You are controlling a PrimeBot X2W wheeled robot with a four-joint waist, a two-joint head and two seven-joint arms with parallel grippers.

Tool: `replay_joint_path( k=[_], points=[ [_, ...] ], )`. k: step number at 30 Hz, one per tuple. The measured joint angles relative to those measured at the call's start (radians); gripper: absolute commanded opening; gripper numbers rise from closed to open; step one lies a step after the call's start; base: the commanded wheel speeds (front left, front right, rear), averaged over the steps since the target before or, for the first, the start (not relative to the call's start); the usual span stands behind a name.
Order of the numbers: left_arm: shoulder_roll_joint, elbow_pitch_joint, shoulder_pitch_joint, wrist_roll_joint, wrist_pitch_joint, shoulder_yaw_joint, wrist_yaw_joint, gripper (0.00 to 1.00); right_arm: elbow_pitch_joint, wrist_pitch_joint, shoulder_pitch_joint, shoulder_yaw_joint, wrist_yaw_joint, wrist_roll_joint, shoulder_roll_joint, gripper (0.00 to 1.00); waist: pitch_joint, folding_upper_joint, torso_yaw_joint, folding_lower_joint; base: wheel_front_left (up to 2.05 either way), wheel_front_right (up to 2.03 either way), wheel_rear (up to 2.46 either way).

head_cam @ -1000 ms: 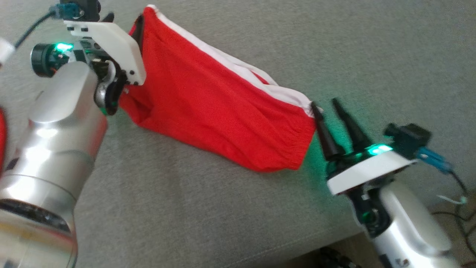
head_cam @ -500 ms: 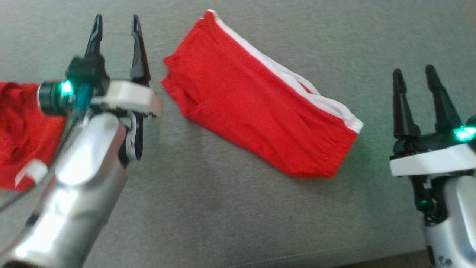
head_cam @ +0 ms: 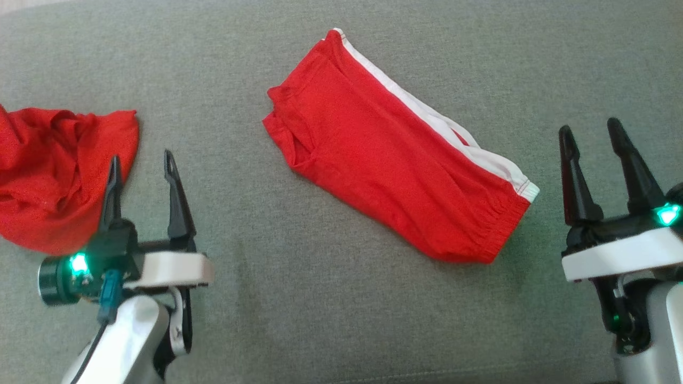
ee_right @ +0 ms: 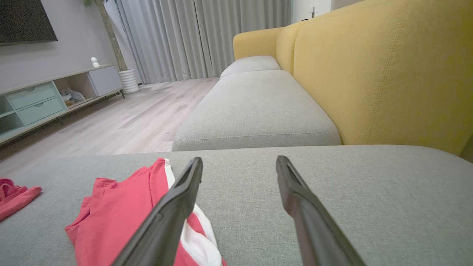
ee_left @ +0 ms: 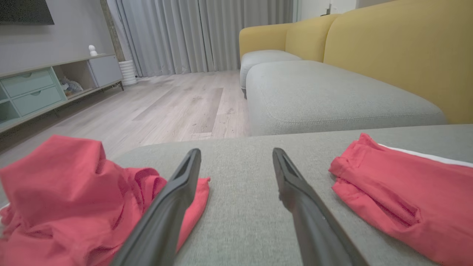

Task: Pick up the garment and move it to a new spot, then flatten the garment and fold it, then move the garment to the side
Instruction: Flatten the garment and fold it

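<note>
A folded red knit garment with a white side stripe (head_cam: 395, 160) lies flat on the grey woven sofa cushion (head_cam: 320, 320), near the middle of the head view. Its long axis runs from 11 o'clock to 4 o'clock, with the white stripe along the upper right edge and the gathered waistband at the 4 o'clock end. Nothing touches it.

The left gripper (head_cam: 141, 158) sits at 8 o'clock in the head view, its 2 dark fingers spread wide and pointing toward 12 o'clock, holding nothing. The folded garment is apart from it, toward 2 o'clock. A crumpled red mesh cloth (head_cam: 53, 170) lies in a heap at 9 o'clock, just beside the gripper's outer finger.

The right gripper (head_cam: 589, 126) stands at 4 o'clock in the head view, fingers likewise spread and empty, tips angled toward 11 o'clock. The waistband end lies near its inner finger, at 9 o'clock from it, without contact.

In the right wrist view a mustard-yellow upholstered sofa back (ee_right: 388, 74) rises at 2 o'clock, and pale wooden floorboards (ee_right: 140, 122) stretch toward 10 o'clock.
</note>
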Motion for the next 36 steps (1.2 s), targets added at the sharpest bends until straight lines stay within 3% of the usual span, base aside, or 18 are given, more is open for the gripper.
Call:
replay_joint_path(
  k=[20,25,27,31,36],
  points=[
    [0.049,-0.072,0.009,0.0,0.067,-0.012,0.0,1.0,-0.008,0.019,0.018,-0.012,0.0,-0.003,0.02,1.0,0.008,0.0,0.006,0.0,0.0,0.0,0.0],
    [0.034,-0.046,-0.156,-0.017,0.188,-0.071,-0.088,1.0,-0.015,0.019,0.013,-0.011,0.0,-0.003,0.02,1.0,0.037,0.0,0.001,0.0001,0.0,0.0,0.0],
    [0.0,-0.005,-0.254,-0.035,0.273,-0.105,-0.139,1.0,-0.015,0.019,0.006,-0.008,0.0,-0.001,0.02,1.0,0.053,0.0,-0.004,0.0002,0.0,0.0,0.0],
    [-0.085,0.144,-0.414,-0.073,0.433,-0.174,-0.224,1.0,-0.008,0.019,-0.026,0.001,0.0,-0.002,0.018,1.0,0.086,0.0,-0.024,0.0002,0.0,0.0,0.0],
    [-0.168,0.376,-0.528,-0.12,0.524,-0.193,-0.282,1.0,0.011,0.017,-0.044,0.018,0.0,0.0,0.018,1.0,0.118,0.0,-0.058,0.0003,0.0,0.0,0.0]
  ],
)
